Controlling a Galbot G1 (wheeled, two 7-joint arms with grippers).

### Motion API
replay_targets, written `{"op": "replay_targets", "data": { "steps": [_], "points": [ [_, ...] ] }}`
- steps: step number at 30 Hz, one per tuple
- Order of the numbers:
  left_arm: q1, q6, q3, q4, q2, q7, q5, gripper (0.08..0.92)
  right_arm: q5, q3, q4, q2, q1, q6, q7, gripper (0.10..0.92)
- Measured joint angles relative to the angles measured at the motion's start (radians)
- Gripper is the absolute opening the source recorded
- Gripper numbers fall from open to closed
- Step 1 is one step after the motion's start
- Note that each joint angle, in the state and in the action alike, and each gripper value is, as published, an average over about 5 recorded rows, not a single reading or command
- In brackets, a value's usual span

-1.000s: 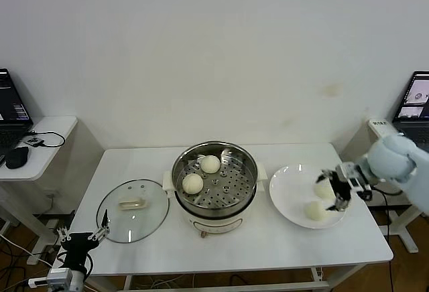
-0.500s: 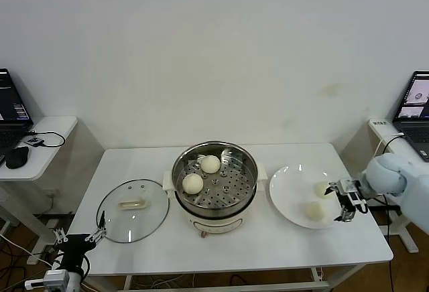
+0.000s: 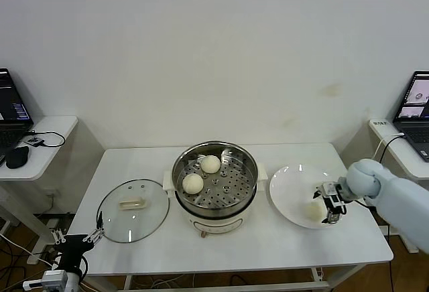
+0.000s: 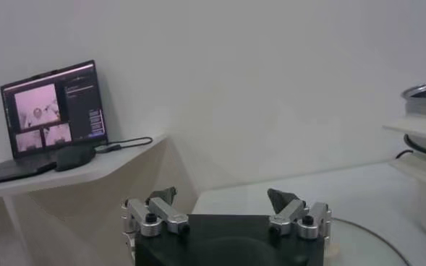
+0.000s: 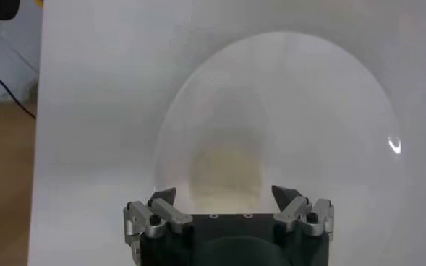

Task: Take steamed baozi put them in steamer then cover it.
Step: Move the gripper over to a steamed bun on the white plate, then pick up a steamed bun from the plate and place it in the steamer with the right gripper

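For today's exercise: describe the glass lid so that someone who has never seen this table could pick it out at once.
Start at the shiny steel steamer in the middle of the white table. On the robot's left of it, the glass lid lies flat on the tabletop. Unlike the opaque white plate on the steamer's other side, it is see-through, with a metal rim and a cream oblong handle in its centre.

Even, bright, diffuse light is seen throughout; shadows are soft and faint. A small glare spot is seen on the plate [image 5: 285, 94] rim, ahead of the right gripper [image 5: 227, 195] fingertips. The bun between those fingertips is rendered blurred and washed out.
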Motion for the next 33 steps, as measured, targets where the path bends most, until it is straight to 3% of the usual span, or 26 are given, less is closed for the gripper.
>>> {"op": "replay_targets", "data": {
  "steps": [9, 23, 28, 33],
  "points": [
    [0.0, 0.0, -0.001, 0.003, 0.0, 0.0, -0.001, 0.823, -0.016, 0.003, -0.03, 0.024, -0.002, -0.001, -0.002, 0.791],
    [0.0, -0.001, -0.004, 0.004, -0.002, -0.001, -0.002, 0.823, -0.026, 0.012, -0.051, 0.035, -0.006, -0.002, -0.016, 0.651],
    [0.001, -0.001, -0.005, 0.002, -0.002, -0.001, -0.002, 0.823, -0.022, 0.015, -0.05, 0.032, -0.004, -0.002, -0.016, 0.56],
    [0.001, -0.001, -0.008, -0.001, 0.0, -0.001, -0.002, 0.823, -0.01, 0.01, -0.037, 0.019, 0.011, -0.007, -0.019, 0.557]
  ]
}}
